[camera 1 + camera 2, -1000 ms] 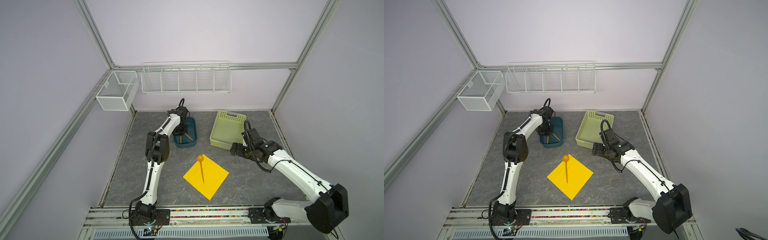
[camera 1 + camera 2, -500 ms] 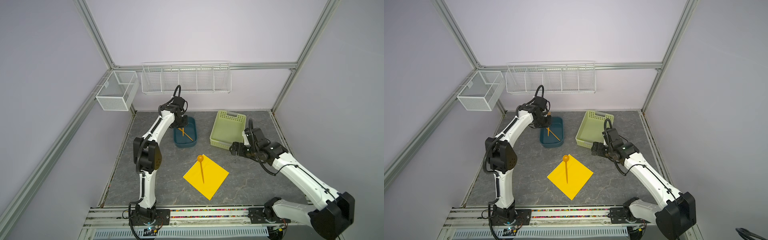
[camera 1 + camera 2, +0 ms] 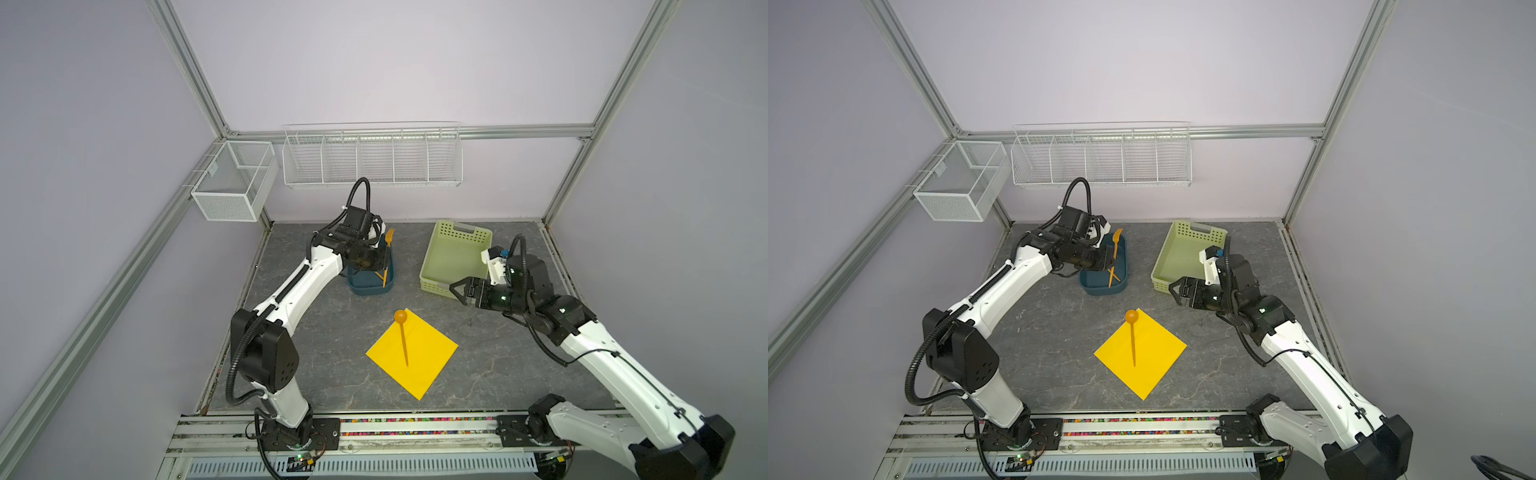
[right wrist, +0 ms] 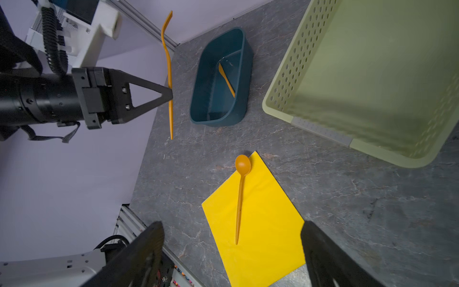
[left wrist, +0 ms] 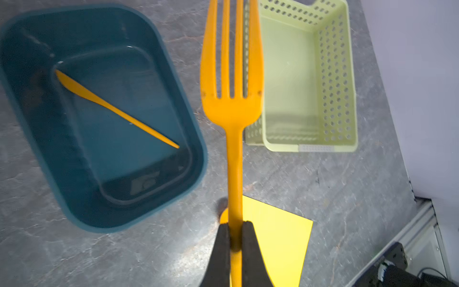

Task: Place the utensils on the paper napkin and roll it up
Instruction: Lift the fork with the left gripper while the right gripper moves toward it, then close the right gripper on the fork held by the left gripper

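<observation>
While your left gripper (image 5: 234, 226) pinches the fork (image 5: 232, 106) mid-handle, tines jutting past the jaws, your right gripper (image 3: 457, 291) hangs spread and empty near the napkin (image 3: 419, 361). Spoon (image 3: 402, 332) lies on the napkin, bowl seemingly over its corner; knife (image 5: 111, 106) sits in the tub (image 5: 37, 104).

Napkin (image 3: 428, 365) mid-table; spoon (image 4: 240, 198) lying on it, bowl at 12 o'clock over the far corner. Tub (image 3: 370, 289) at 11 o'clock from napkin, knife (image 5: 111, 106) inside; basket (image 3: 462, 235) at 1 o'clock. Fork (image 3: 389, 240) in left gripper (image 5: 234, 227), apparently above tub's 3 o'clock rim.
</observation>
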